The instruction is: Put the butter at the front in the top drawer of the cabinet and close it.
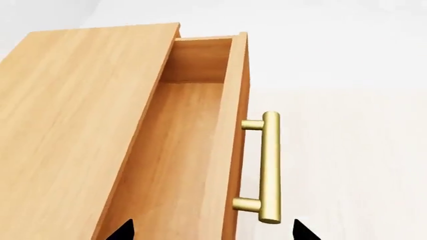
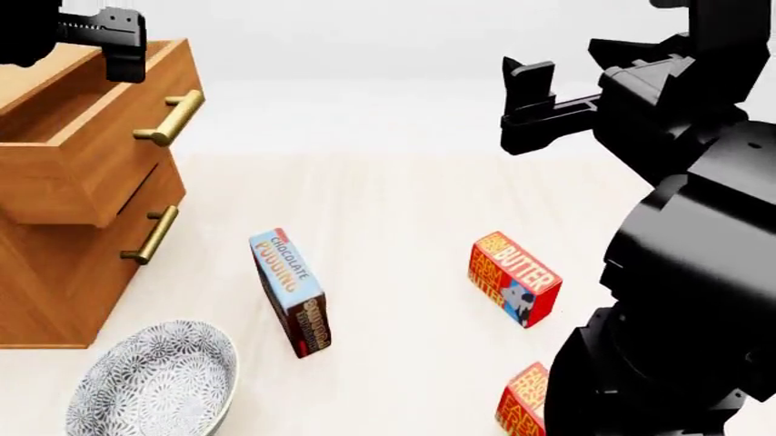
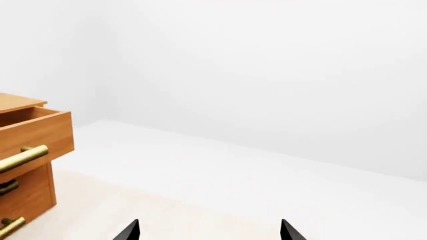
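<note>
Since the top drawer [image 2: 73, 136] already stood open below the empty, spread left gripper [image 1: 212, 231], the right gripper [image 3: 209, 231] (also wide, holding nothing) hung well above the butter [image 2: 515, 277], likely awaiting pickup.

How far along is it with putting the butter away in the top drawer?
Done: the top drawer is pulled open and looks empty. In hand: nothing; the left gripper is open above the drawer and the right gripper is open in the air. Left: both butter cartons, one in full view, lie on the floor; placing and closing remain.
</note>
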`<state>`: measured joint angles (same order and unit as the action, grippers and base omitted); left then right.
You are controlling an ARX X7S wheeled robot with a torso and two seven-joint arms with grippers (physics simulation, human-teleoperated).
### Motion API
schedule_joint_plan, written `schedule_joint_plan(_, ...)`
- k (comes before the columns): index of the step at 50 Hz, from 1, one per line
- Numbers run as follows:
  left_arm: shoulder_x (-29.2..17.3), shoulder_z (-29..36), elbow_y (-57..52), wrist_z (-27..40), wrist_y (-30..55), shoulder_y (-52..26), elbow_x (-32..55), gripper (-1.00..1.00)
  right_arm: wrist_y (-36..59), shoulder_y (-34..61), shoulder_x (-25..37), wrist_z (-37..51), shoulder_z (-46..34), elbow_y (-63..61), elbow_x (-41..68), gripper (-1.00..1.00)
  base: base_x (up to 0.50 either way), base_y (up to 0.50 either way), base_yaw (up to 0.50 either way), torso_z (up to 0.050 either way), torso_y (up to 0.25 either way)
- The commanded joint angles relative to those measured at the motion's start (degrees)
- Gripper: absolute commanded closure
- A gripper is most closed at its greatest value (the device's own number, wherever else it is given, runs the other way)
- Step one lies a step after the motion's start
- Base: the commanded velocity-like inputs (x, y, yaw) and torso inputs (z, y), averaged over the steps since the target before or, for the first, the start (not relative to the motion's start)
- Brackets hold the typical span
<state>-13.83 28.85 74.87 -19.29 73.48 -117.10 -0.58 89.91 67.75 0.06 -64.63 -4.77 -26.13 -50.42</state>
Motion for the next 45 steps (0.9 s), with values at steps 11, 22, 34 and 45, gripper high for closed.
schedule_joint_plan(11,0.1,1.6,0.1,0.8,-0.5,4.9,1.0,-1.00,0.1,-1.3,0.0,1.4,1.4,-1.2,2.2,-1.00,0.00,0.00,0.00,0.000,0.000)
schedule_joint_plan(22,-0.2,-1.0,0.1,0.2,-0.8,8.7,0.9,-1.00,0.0,-1.9,0.0,2.4,1.3,-0.9,3.0,-1.00,0.00,0.00,0.00,0.000,0.000)
schedule_joint_plan(34,1.9,7.4,0.1,-16.9,-0.5,11.1,0.3,-1.00,0.1,-2.2,0.0,1.8,1.0,-1.1,2.1,-1.00,0.00,0.00,0.00,0.000,0.000)
schedule_joint_plan(45,4.7,12.4,0.1,-29.1,-2.8,9.0,0.9,-1.00,0.1,-2.3,0.0,3.7,1.1,-1.3,4.7,-1.00,0.00,0.00,0.00,0.000,0.000)
